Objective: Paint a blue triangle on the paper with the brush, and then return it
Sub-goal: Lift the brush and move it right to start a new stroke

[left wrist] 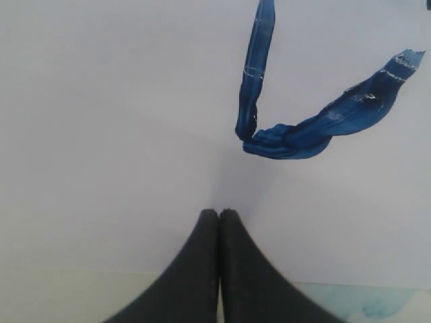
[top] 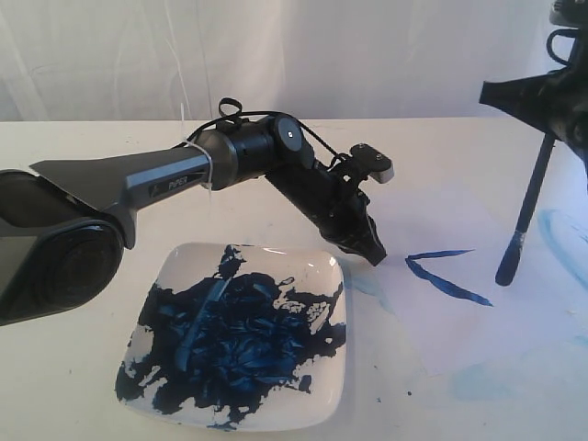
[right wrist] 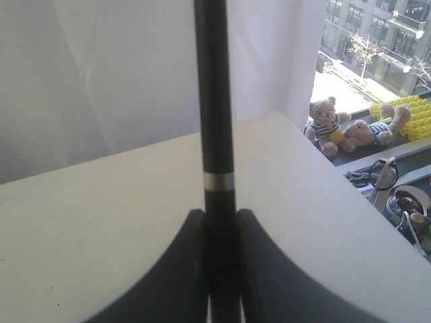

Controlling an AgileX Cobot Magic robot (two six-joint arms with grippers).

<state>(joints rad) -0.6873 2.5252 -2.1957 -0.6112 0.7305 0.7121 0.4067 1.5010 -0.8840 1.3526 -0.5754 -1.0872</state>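
Note:
The white paper (top: pixel 441 354) lies flat on the table, right of the plate. The blue triangle (top: pixel 445 273) shows as two thick dark blue strokes (left wrist: pixel 283 138) joined at one corner, open on the brush's side. My left gripper (top: pixel 372 255) is shut and empty, its tips (left wrist: pixel 219 214) down at the paper's edge just left of that corner. At the upper right my right gripper (top: pixel 548 138) is shut on the black-handled brush (top: pixel 528 207), which hangs down with its blue tip just right of the strokes. The handle and silver band (right wrist: pixel 219 182) rise from between the closed fingers.
A square white plate (top: pixel 326 404) smeared with dark blue paint sits at the front left. Pale blue smears (top: pixel 560 234) mark the paper's right side. A white curtain hangs behind the table. Beyond the table's far corner, toy bears (right wrist: pixel 328 124) lie on a sill.

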